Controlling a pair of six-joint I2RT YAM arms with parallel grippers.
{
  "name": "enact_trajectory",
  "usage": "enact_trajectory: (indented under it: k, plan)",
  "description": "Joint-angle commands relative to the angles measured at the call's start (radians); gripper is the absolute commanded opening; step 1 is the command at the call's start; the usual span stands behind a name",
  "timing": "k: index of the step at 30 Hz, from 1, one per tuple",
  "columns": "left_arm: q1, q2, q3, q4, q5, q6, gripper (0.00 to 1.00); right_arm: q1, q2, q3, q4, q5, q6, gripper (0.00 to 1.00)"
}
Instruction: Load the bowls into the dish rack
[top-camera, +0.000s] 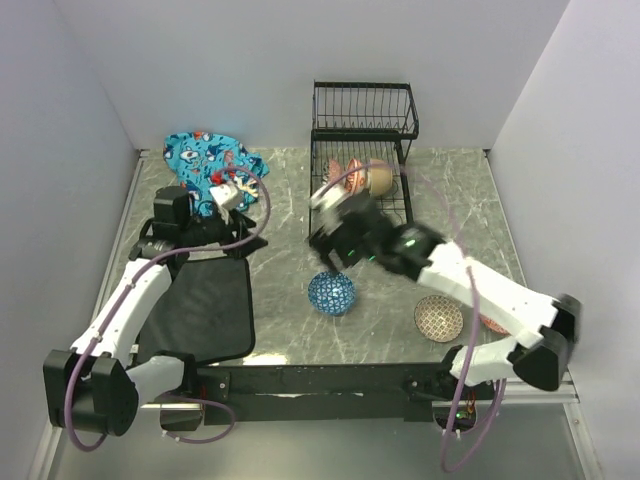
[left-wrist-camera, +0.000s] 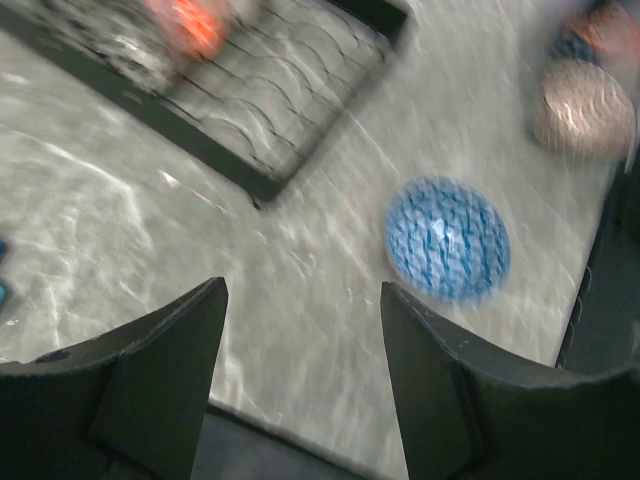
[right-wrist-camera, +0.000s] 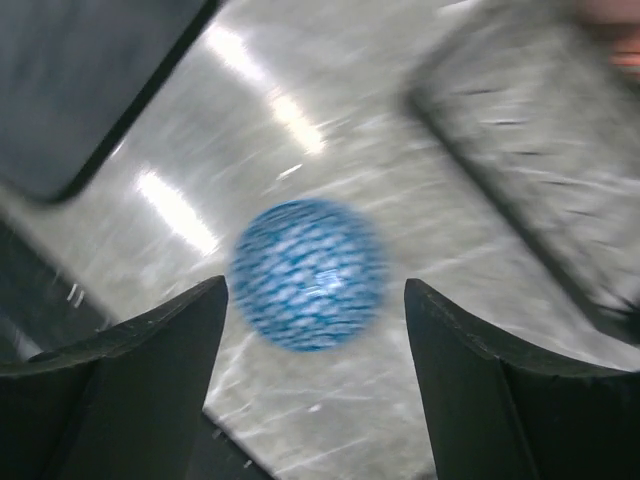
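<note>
The black wire dish rack (top-camera: 365, 140) stands at the back centre. A brown dotted bowl (top-camera: 378, 177) and a salmon-orange bowl (top-camera: 354, 168) stand in its lower tier. A blue patterned bowl (top-camera: 331, 293) stands face up on the table, blurred in the left wrist view (left-wrist-camera: 447, 238) and the right wrist view (right-wrist-camera: 308, 273). A patterned bowl (top-camera: 438, 318) and a red-orange bowl (top-camera: 492, 323), partly hidden by the right arm, lie at the front right. My right gripper (top-camera: 324, 246) (right-wrist-camera: 315, 295) is open, above and just behind the blue bowl. My left gripper (top-camera: 243, 188) (left-wrist-camera: 300, 295) is open and empty, at the left.
A black mat (top-camera: 205, 310) lies at the front left. A blue printed cloth (top-camera: 212, 160) lies at the back left, under my left wrist. White walls close in the table on three sides. The rack's base (left-wrist-camera: 250, 90) shows in the left wrist view.
</note>
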Motion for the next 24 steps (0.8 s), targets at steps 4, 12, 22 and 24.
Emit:
enact_trajectory:
  k: [4, 12, 22, 24]
  plan:
    - [-0.159, 0.085, 0.165, -0.595, 0.081, 0.787, 0.7, -0.389, -0.158, -0.011, 0.0, -0.098, -0.089, 0.86]
    - [-0.58, 0.169, 0.168, -0.559, -0.18, 0.991, 0.73, -0.61, -0.32, -0.101, 0.053, -0.082, -0.164, 0.91]
    - [-0.755, 0.419, 0.228, -0.472, -0.326, 1.108, 0.65, -0.744, -0.484, -0.233, 0.03, -0.132, -0.11, 0.9]
    - [-0.77, 0.448, 0.248, -0.449, -0.335, 1.107, 0.6, -0.759, -0.499, -0.24, 0.029, -0.135, -0.106, 0.9]
